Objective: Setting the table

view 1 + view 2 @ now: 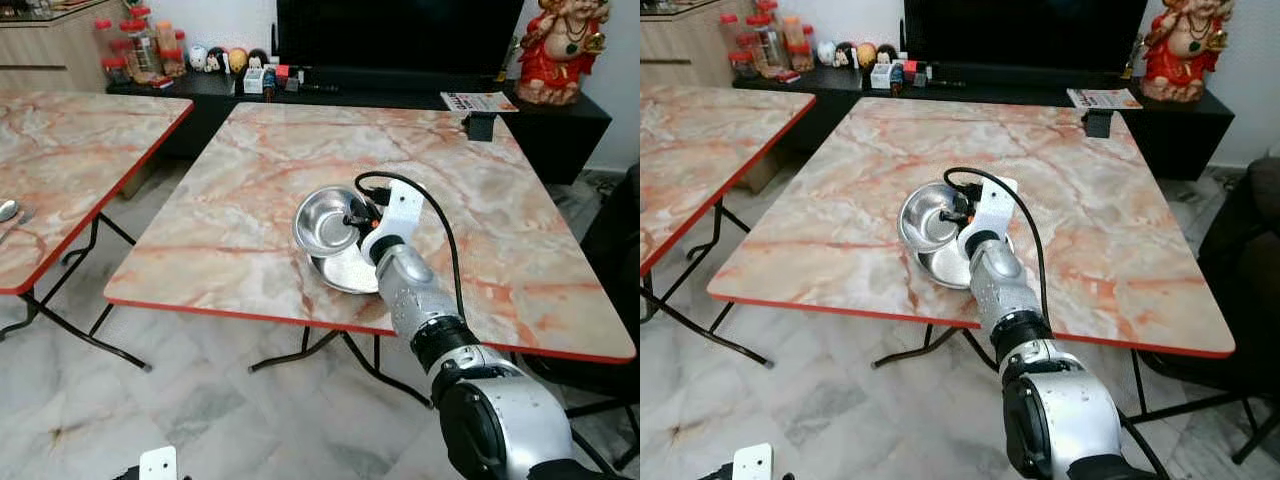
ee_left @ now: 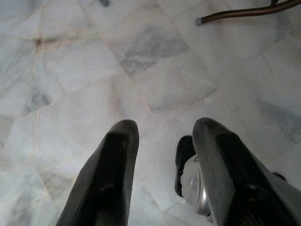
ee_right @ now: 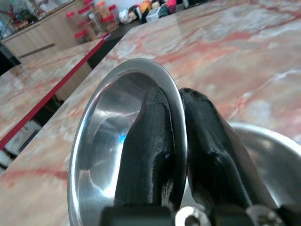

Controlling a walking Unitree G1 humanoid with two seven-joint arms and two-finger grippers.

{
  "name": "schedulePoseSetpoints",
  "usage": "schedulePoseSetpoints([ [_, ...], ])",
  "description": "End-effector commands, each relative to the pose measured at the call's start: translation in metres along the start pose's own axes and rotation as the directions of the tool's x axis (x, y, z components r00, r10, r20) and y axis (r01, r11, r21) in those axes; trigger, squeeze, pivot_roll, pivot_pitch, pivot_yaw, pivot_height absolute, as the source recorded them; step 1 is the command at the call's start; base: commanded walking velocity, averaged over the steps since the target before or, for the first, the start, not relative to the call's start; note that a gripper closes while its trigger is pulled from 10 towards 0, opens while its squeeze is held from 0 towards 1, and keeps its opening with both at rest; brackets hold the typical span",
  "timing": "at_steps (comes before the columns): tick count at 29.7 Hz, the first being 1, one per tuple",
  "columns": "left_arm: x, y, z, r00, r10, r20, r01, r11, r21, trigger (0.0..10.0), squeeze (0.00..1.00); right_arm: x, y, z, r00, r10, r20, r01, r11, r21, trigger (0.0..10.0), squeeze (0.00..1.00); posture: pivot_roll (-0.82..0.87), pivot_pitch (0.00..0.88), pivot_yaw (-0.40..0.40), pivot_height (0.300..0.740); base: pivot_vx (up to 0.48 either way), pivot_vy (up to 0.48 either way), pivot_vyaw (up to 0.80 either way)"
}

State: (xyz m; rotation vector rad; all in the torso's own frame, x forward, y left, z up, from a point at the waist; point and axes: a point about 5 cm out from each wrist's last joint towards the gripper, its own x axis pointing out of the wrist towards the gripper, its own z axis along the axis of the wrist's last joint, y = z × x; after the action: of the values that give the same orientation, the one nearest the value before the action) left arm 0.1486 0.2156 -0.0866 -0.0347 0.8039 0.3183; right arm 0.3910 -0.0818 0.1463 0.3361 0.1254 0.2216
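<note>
A steel bowl (image 1: 320,222) is tilted on its side over the near middle of the marble table (image 1: 230,190). My right gripper (image 1: 356,222) is shut on its rim; in the right wrist view one finger (image 3: 146,141) lies inside the bowl (image 3: 99,141) and the other outside. Just under and behind the bowl, a second steel bowl (image 1: 345,272) lies on the table. My left gripper (image 2: 164,125) hangs open over the floor tiles with nothing between its fingers.
A small black box (image 1: 481,126) sits near the table's far right edge. A second marble table (image 1: 70,150) stands to the left with a spoon (image 1: 8,210) on it. Behind are a dark cabinet with jars (image 1: 135,45), a TV and a red figurine (image 1: 560,50).
</note>
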Motion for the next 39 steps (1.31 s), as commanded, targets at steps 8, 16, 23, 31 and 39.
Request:
schedulePoseSetpoints([
  [8, 0.0, 0.001, 0.002, 1.0, 0.008, 0.012, -0.008, 1.0, -0.014, 10.0, 0.0, 0.0, -0.003, 0.01, 0.999, -0.005, 0.05, 0.005, 1.0, 0.006, 10.0, 0.0, 0.02, 0.0, -0.008, 0.732, 0.273, 0.0, 0.0],
  [16, 0.0, 0.001, 0.002, 1.0, 0.006, 0.014, -0.006, 1.0, -0.014, 10.0, 0.0, -0.001, -0.005, 0.007, 0.999, -0.006, 0.05, 0.006, 1.0, 0.012, 10.0, 0.0, 0.02, 0.0, -0.006, 0.732, 0.285, 0.0, 0.0],
  [23, 0.0, 0.001, 0.002, 1.0, 0.007, 0.015, -0.007, 1.0, -0.013, 10.0, 0.0, -0.003, -0.007, 0.004, 0.999, -0.012, 0.047, 0.011, 1.0, 0.015, 10.0, 0.0, 0.02, 0.0, -0.006, 0.732, 0.295, 0.0, 0.0],
  [31, 0.0, 0.001, 0.002, 1.0, 0.008, 0.027, -0.008, 1.0, -0.021, 10.0, 0.0, -0.005, -0.006, 0.002, 0.999, -0.003, 0.05, 0.002, 1.0, 0.023, 10.0, 0.0, 0.02, 0.0, -0.005, 0.732, 0.223, 0.0, 0.0],
  [39, -0.001, 0.003, 0.001, 1.0, 0.009, 0.027, -0.008, 1.0, -0.021, 10.0, 0.0, -0.015, -0.014, -0.006, 1.0, -0.005, 0.027, 0.003, 0.998, 0.059, 10.0, 0.0, 0.01, 0.0, -0.002, 0.732, 0.0, 0.0, 0.0],
])
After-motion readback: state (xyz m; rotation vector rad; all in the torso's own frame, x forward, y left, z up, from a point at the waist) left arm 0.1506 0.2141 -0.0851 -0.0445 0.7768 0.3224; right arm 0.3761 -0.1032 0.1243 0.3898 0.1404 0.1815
